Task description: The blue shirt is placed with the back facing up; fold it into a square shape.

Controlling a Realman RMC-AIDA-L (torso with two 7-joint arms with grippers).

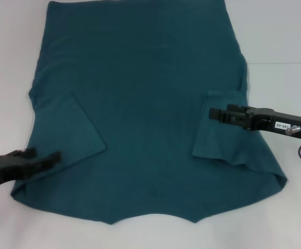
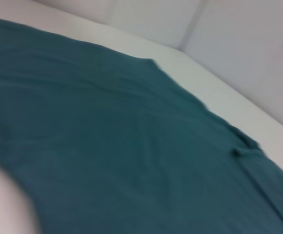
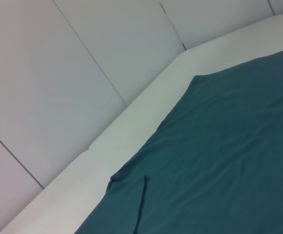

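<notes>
The white table (image 1: pixel 280 36) carries the blue shirt (image 1: pixel 140 104), spread flat with its plain back up, hem at the far side and neckline at the near edge. Both short sleeves lie folded inward onto the body: the left sleeve (image 1: pixel 70 132) and the right sleeve (image 1: pixel 215 129). By the look of it, the sleeve fold is done and the side folds come next. The left gripper (image 1: pixel 54 157) hovers at the near-left edge of the shirt; the right gripper (image 1: pixel 213 113) sits over the right sleeve. Both have their fingers spread, and neither is pinching cloth. The next move likely calls for gripping a side edge cleanly without dragging the sleeves open.
</notes>
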